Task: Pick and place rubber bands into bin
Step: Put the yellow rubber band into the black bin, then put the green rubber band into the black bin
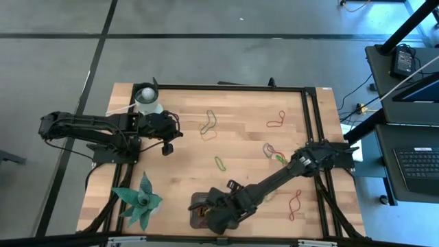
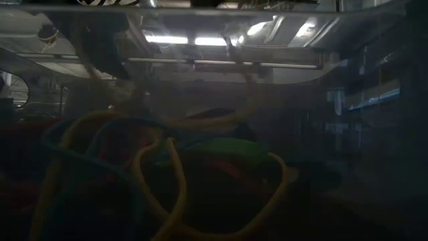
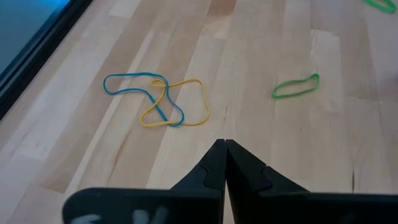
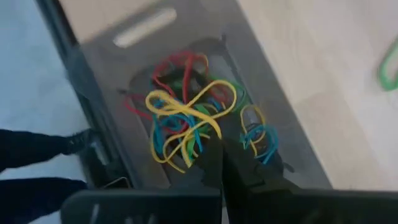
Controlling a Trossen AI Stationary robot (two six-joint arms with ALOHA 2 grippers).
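Note:
The bin (image 4: 112, 118) is a dark grey tray at the table's near edge (image 1: 197, 203), holding a tangled pile of rubber bands (image 4: 186, 112) in yellow, red, blue and green. The low view shows the same pile (image 2: 174, 174) close up. My right gripper (image 4: 219, 149) is shut, and its tips are held above that pile (image 1: 209, 214). My left gripper (image 3: 224, 148) is shut and hovers near the table's left side (image 1: 168, 137). Ahead of it, crossed blue and yellow bands (image 3: 158, 102) and a green band (image 3: 296, 86) lie flat on the wood. More loose bands lie mid-table (image 1: 209, 125), (image 1: 219, 163), (image 1: 276, 120). My right gripper comes from above with its shut fingertips (image 4: 214, 155) above the heap of bands inside the bin. A yellow loop (image 4: 205, 121) runs right up to the tips. Whether it is pinched between them or only lies against them, I cannot tell.
A white round cup (image 1: 147, 98) stands at the far left corner and a green spiky plant figure (image 1: 140, 202) at the near left. Black rails (image 1: 312, 123) frame the table. Further bands lie at the right (image 1: 273, 151), (image 1: 295, 204). A person's dark shoe (image 4: 81, 142) shows beyond the near edge.

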